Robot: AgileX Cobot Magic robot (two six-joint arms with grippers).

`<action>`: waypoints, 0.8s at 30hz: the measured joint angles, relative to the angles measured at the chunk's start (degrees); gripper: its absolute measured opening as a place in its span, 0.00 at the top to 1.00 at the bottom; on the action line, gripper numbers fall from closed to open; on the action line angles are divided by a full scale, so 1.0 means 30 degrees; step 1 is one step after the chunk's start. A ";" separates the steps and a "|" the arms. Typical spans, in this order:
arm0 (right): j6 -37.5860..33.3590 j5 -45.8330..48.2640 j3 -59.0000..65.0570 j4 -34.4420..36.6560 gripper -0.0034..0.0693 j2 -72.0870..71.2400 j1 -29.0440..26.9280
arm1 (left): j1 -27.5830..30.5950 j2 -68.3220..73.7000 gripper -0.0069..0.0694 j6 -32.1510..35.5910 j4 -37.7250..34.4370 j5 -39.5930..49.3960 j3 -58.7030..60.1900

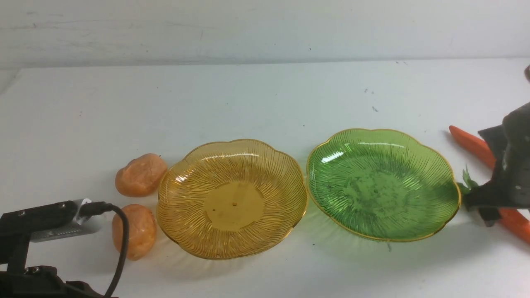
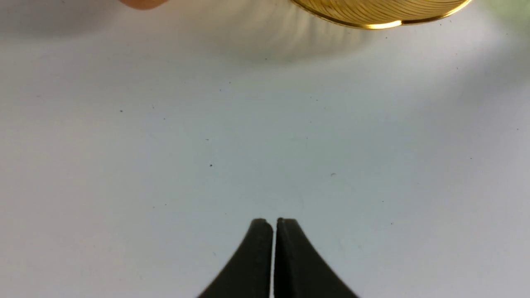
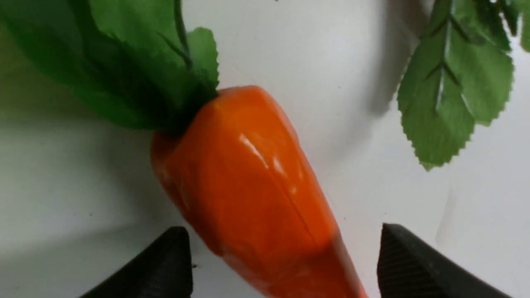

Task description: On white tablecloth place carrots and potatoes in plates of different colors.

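The near carrot lay on the white cloth, just past the right side of the green plate. Its leafy top was the end close to the plate, and its long orange body ran away from there, out to the right and back toward the robot. The right claw was over it, spread wide and holding nothing. The carrot's body lined up with the gap between the two fingers, one on each side, with white showing between each finger and the carrot. It did not run straight through the gap but on a slant, so a small turn might help the claw hug it evenly. How far down the fingers reached, I could not tell. The right arm was much the nearer one, so this looked like its job, and the next move was likely to go down and squeeze. The smooth, shiny skin might slip if the pinch was crooked. The other carrot lay farther from the robot, partly behind the arm. Next to the green plate was the yellow plate, and left of that sat two potatoes. Both plates had no food in them. The left claw was closed tight on nothing.
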 joint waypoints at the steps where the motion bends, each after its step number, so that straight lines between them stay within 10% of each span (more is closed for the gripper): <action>1: -0.0113 0.0000 -0.0055 -0.0167 0.20 0.0288 0.0000 | 0.0000 0.0000 0.91 0.0000 0.0000 0.0000 0.0000; 9: -0.1923 0.2596 -0.1038 -0.0448 0.60 0.0779 0.0000 | 0.0000 0.0023 0.91 0.0000 0.0000 0.0000 0.0000; 15: -0.2323 0.5731 -0.4600 0.1384 0.58 -0.1331 0.0000 | 0.0000 0.0059 0.91 0.0000 0.0000 0.0000 0.0000; 24: -0.6788 0.2360 -0.6268 1.0630 0.58 -0.0800 0.3470 | 0.0000 0.0059 0.91 0.0000 0.0015 0.0000 0.0000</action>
